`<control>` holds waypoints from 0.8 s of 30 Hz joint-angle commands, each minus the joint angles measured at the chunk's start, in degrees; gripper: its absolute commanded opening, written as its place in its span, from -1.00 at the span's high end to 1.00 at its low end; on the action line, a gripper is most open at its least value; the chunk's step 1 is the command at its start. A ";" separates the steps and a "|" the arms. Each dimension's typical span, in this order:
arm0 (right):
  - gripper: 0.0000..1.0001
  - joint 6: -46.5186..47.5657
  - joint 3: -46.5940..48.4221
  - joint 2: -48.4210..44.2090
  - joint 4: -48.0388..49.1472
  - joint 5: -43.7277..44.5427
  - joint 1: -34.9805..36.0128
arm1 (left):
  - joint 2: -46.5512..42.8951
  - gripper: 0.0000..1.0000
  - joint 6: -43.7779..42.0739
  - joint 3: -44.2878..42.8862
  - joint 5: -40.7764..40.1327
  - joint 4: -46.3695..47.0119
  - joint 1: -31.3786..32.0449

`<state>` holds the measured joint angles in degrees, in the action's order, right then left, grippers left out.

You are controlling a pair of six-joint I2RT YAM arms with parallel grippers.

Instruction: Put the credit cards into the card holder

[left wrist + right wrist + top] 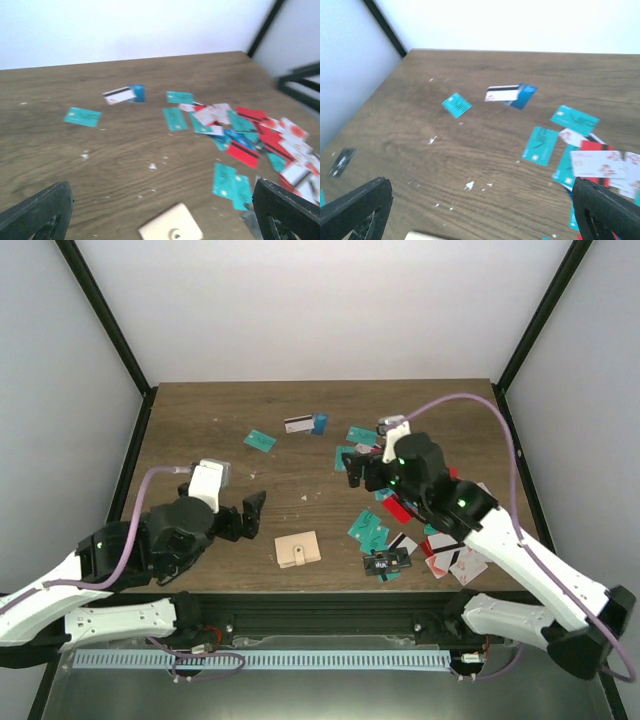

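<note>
The tan card holder (pixel 297 549) lies closed, snap tab up, near the front middle of the table. It also shows at the bottom of the left wrist view (pixel 171 227). Many credit cards lie scattered in a pile (pixel 430 530) on the right, in teal, red, white and black. A lone teal card (pixel 259 440) and a white striped card (pixel 297 424) lie farther back. My left gripper (pixel 250 517) is open and empty, just left of the holder. My right gripper (pixel 360 475) is open and empty, above the left edge of the pile.
A black card (pixel 387 561) lies at the front of the pile, right of the holder. White specks dot the wood. Black frame posts (pixel 108 310) stand at the table's back corners. White walls close in the sides.
</note>
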<state>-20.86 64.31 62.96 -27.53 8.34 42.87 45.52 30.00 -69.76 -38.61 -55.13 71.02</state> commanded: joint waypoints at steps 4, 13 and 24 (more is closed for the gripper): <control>-1.00 -4.54 -10.45 -13.13 2.54 14.56 -0.25 | 0.27 -1.00 -0.17 7.57 -2.32 0.68 -13.07; -1.00 -5.94 -15.40 -19.67 2.11 16.97 -0.25 | 6.13 -1.00 -9.46 15.91 20.37 14.24 -46.65; -1.00 -5.28 -16.85 -22.53 2.18 17.13 -0.25 | 6.43 -1.00 -9.86 22.11 27.87 23.22 -53.96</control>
<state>-26.44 47.62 41.21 -26.50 23.92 42.87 52.60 21.02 -48.14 -14.04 -36.88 17.50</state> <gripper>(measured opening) 0.998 0.999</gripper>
